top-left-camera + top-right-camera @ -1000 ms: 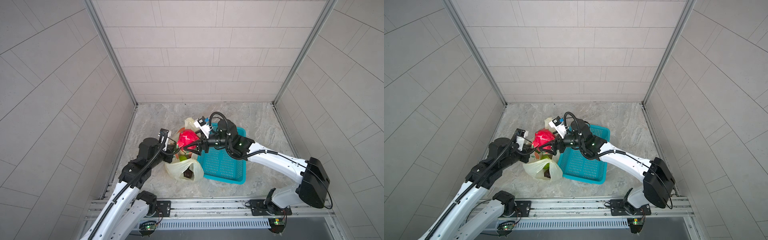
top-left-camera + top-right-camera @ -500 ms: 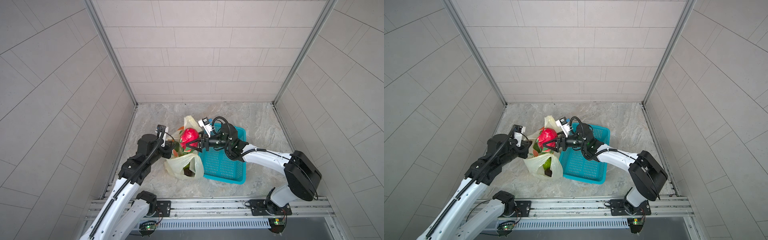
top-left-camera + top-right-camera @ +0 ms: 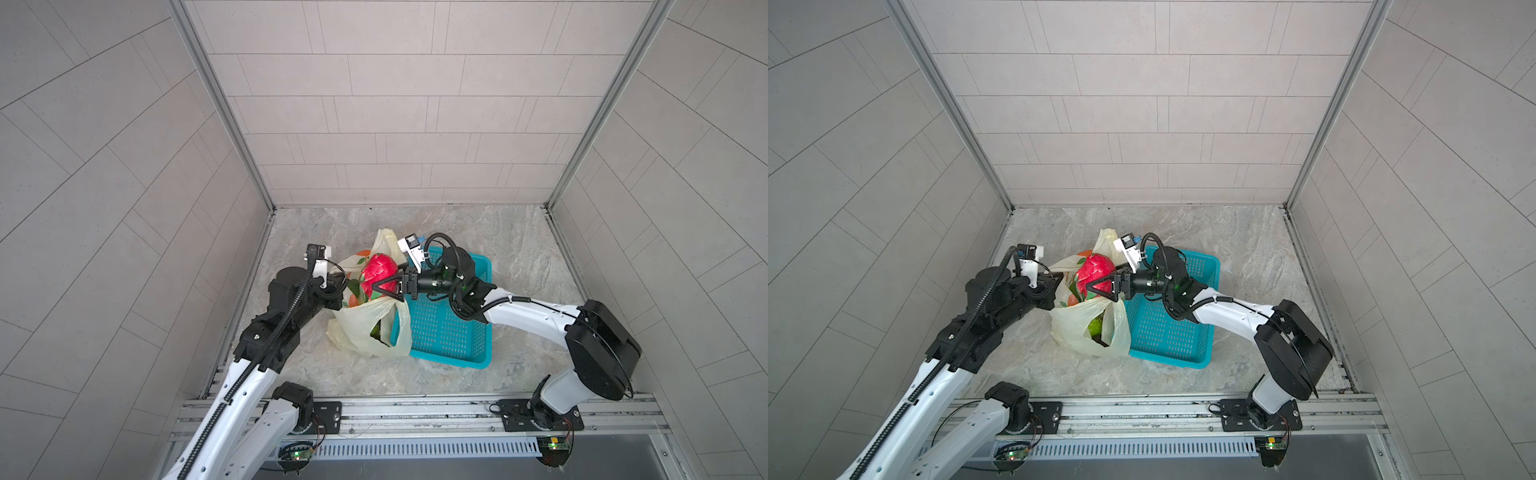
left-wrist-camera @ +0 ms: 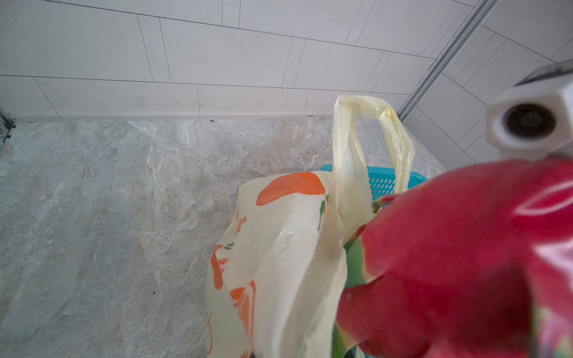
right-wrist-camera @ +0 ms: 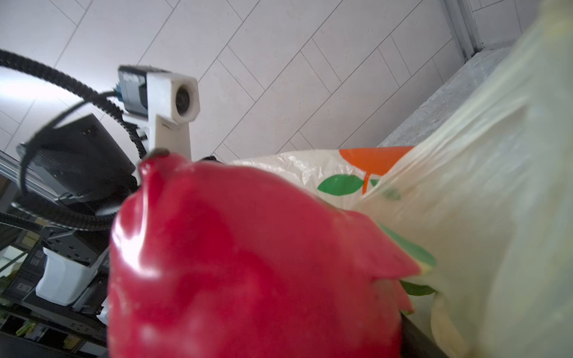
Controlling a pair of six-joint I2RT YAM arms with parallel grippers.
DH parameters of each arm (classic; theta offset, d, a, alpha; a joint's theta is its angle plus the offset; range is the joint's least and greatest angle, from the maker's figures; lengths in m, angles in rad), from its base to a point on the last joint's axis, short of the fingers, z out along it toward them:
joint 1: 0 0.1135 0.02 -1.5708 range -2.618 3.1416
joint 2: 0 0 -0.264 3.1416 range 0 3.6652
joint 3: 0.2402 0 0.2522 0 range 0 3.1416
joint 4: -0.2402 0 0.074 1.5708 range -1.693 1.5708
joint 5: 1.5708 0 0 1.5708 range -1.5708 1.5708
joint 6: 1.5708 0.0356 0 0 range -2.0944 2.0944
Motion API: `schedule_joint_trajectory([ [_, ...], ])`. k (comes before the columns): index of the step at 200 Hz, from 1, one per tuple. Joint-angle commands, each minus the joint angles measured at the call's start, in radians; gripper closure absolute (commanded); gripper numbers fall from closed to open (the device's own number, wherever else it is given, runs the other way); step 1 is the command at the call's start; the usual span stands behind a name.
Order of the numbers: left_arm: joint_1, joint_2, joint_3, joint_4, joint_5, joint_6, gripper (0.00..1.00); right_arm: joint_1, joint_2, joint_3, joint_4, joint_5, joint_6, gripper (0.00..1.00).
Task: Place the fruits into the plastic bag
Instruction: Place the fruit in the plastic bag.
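We record a grey, marble-patterned tabletop. Two items rest directly on it. A teal perforated basket stands flat, rim up. A pale-yellow plastic bag sits against the basket's side toward the robot's left, its lower part on the stone, its film overlapping the basket's rim.

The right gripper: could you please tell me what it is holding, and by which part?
The right gripper holds the red-pink dragon fruit with green scales, jaws spread wide across its body.
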Motion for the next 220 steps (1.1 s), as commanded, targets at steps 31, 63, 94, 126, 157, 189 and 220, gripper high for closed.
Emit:
schedule_joint_trajectory([
  [31,0.004,0.017,0.039,0.025,0.006,-0.028,1.00,0.073,-0.002,0.060,-0.309,0.088,-0.302,1.00],
  [63,0.004,0.017,0.039,0.007,0.032,0.011,1.00,0.100,0.032,0.127,-0.460,0.235,-0.377,1.00],
  [94,0.003,0.008,0.032,0.005,0.046,0.024,1.00,0.111,0.103,0.261,-0.576,0.322,-0.383,1.00],
  [126,0.003,-0.002,0.023,0.002,0.064,0.026,1.00,0.110,0.146,0.358,-0.618,0.422,-0.303,1.00],
  [157,0.003,-0.010,0.013,-0.012,0.055,0.043,1.00,0.109,0.171,0.488,-0.737,0.421,-0.245,1.00],
  [189,0.003,-0.021,0.001,-0.015,0.049,0.056,1.00,0.094,0.150,0.543,-0.812,0.430,-0.192,1.00],
  [220,0.003,-0.030,-0.004,-0.024,0.040,0.069,1.00,0.065,0.121,0.541,-0.802,0.428,-0.130,1.00],
])
